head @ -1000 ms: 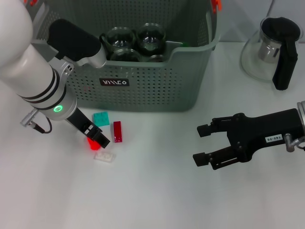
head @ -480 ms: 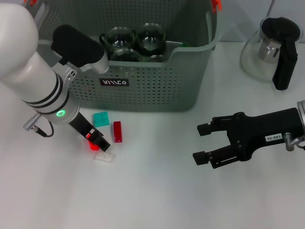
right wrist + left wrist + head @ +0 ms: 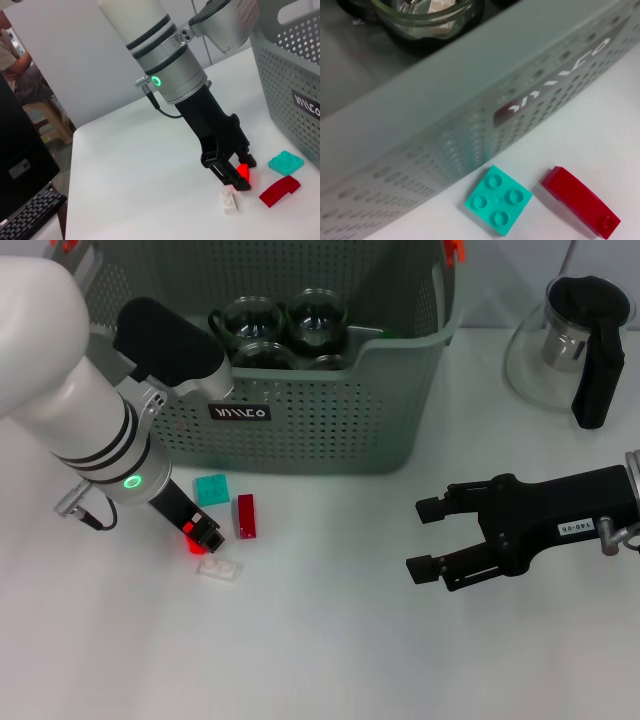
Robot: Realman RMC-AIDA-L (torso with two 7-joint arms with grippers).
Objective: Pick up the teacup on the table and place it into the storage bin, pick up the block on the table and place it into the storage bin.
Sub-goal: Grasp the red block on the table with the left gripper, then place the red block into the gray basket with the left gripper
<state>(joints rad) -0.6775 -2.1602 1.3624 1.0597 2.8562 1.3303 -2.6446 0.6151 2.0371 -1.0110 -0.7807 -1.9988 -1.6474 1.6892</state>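
A white table (image 3: 330, 640) fills the head view, and at its far side stands the storage bin (image 3: 330, 410), a large grey-green perforated basket with an orange clip (image 3: 455, 250) at the rim and a black logo label (image 3: 240, 412) on its front wall. Inside it sit several glass teacups (image 3: 300, 330), grouped close together near the front wall. To the right of the bin, apart from it, a glass teapot (image 3: 575, 345) with a black handle stands on the table. The right gripper (image 3: 430, 538) hovers over bare table on the right, its fingers spread wide and holding nothing. The left gripper (image 3: 205, 533) is down at the table in front of the bin, closing its fingers around a bright red block (image 3: 191, 539). Close around it lie a teal block (image 3: 211, 489), a dark red curved block (image 3: 245, 515) and a small white block (image 3: 220, 568), all on the table outside the bin.
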